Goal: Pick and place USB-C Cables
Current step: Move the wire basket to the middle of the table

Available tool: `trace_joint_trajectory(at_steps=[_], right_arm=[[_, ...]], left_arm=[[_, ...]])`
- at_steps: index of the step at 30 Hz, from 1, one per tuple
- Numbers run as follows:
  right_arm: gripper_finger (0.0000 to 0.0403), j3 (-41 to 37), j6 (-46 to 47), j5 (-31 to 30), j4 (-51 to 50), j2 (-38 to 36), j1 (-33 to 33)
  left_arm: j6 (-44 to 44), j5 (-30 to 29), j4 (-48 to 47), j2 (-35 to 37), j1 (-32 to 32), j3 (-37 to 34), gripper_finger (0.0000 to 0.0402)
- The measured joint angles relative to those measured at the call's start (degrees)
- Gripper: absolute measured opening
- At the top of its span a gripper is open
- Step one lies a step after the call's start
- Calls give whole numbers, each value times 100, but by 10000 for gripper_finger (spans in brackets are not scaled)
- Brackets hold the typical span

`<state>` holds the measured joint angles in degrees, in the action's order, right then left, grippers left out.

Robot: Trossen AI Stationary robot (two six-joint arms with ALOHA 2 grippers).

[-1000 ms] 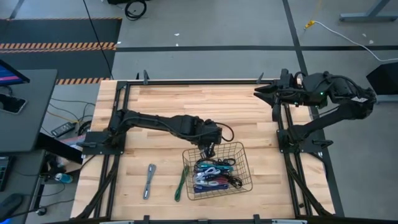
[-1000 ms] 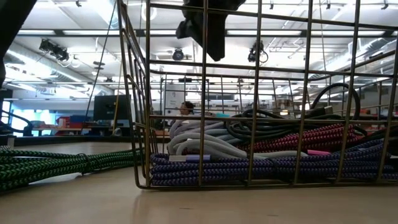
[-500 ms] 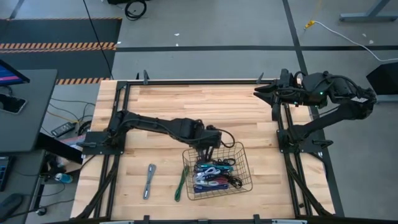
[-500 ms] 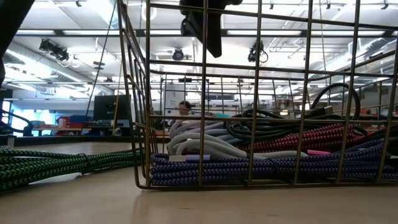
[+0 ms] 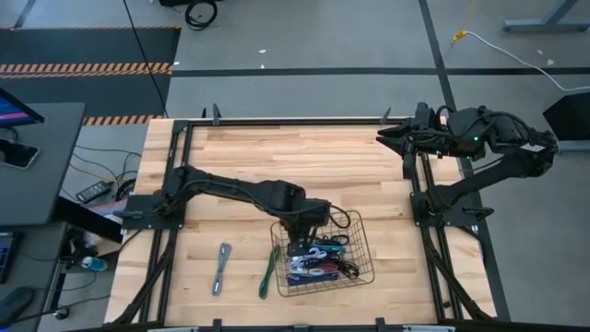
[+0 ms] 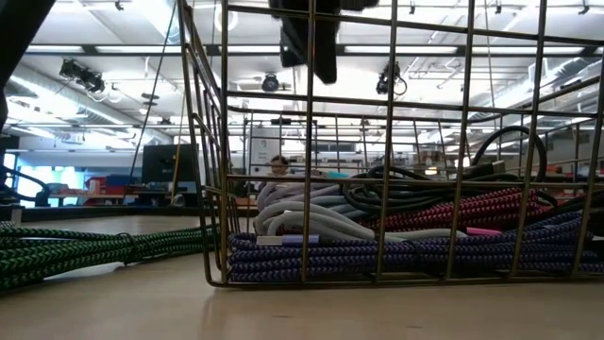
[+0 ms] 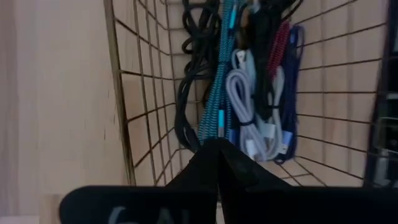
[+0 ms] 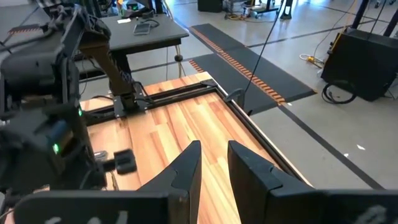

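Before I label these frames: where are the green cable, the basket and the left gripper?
green cable (image 5: 267, 269): high view, middle of its length.
basket (image 5: 355, 218): high view, far right rim corner.
left gripper (image 5: 300, 247): high view, fingertips inside the basket.

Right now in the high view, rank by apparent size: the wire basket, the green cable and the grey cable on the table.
1. Wire basket, clearly the largest.
2. Green cable and grey cable: similar length, too close to rank.

The left gripper hangs over the basket.
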<state>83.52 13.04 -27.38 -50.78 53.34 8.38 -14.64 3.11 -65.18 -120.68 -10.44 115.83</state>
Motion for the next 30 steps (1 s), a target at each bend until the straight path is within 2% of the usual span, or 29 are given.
trace_joint_trajectory(at_steps=[7, 12, 19, 23, 30], right_arm=[[85, 1, 26, 0, -30, 0, 0], [85, -1, 28, 0, -48, 0, 0], [85, -1, 28, -2, -51, 0, 0], [85, -1, 28, -2, -66, 0, 0], [85, -1, 35, -2, -173, 0, 0]], left_arm=[[96, -39, -5, -339, 38, 0, 1], [188, -614, -270, -401, 140, 7, 0], [344, -881, -600, -499, 415, 2, 0], [350, -1254, -414, -499, 622, 0, 0], [337, -1332, -135, -499, 1114, 0, 0]])
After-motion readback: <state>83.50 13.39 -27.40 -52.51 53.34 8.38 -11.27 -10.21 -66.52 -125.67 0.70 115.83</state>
